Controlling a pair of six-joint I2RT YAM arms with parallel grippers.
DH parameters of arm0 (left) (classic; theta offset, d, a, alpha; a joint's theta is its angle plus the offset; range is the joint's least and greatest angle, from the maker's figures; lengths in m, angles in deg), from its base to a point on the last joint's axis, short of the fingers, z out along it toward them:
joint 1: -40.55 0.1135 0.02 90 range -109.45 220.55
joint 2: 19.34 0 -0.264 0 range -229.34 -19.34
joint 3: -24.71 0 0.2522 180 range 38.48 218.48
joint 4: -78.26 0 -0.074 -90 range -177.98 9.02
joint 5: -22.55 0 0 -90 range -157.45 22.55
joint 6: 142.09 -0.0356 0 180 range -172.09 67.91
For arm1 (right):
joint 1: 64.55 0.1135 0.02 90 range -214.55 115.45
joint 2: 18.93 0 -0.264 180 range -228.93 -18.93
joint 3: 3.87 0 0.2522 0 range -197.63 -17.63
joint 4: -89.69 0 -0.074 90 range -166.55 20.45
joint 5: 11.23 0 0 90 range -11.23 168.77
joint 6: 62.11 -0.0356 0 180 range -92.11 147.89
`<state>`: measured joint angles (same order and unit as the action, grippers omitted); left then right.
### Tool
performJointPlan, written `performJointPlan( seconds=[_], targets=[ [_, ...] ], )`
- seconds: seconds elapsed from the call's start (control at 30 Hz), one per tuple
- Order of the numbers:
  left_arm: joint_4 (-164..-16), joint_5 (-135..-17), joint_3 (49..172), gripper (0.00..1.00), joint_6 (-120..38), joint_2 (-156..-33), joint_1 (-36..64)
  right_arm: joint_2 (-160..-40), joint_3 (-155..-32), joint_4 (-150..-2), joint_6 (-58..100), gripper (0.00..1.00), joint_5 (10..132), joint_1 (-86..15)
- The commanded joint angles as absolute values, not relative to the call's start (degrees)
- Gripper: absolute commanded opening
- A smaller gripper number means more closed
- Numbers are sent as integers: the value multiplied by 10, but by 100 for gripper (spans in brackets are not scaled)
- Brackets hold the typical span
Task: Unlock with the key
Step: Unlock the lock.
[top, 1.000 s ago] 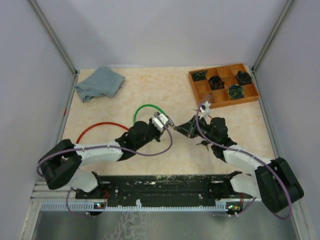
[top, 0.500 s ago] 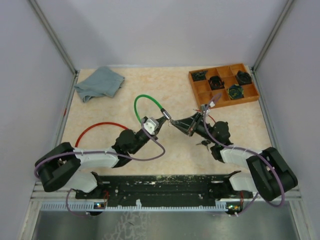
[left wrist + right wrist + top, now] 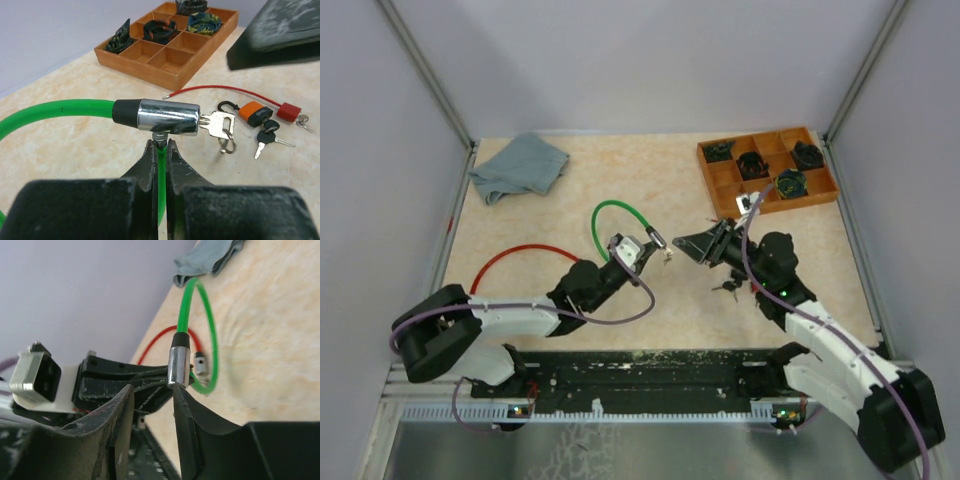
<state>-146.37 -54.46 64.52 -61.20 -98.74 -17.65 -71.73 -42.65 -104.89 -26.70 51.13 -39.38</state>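
1. jaws of the right gripper have just parted and come off the key. half a second ago they were at it; now they stand empty at 3 o'clock of the lock barrel, apart from it.
2. left gripper jaws stay clamped on the green cable just under the barrel, near the middle of the table.
3. key sits in the barrel's end, its ring hanging. the cable end looks still seated, so i judge the lock not yet pulled apart; whether the turn is done i cannot tell.

Grey cloth, wooden divided tray, red cable, orange padlock
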Motion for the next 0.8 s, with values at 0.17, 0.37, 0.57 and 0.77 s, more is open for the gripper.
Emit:
performJointPlan(
  seconds=[0.17,0.37,0.57,0.77],
  targets=[
    [-1325,-556,728,0,-586,-986,-179,-612,-449,-876,200,40,516,-392],
    [-1222,-573,770,0,-570,-981,-179,-573,-397,-940,365,42,507,-346],
    [-1085,-576,831,0,-571,-986,-179,-549,-367,-970,517,43,498,-305],
    [-1032,-592,842,0,-579,-964,-173,-555,-376,-951,661,42,559,-230]
  ],
)
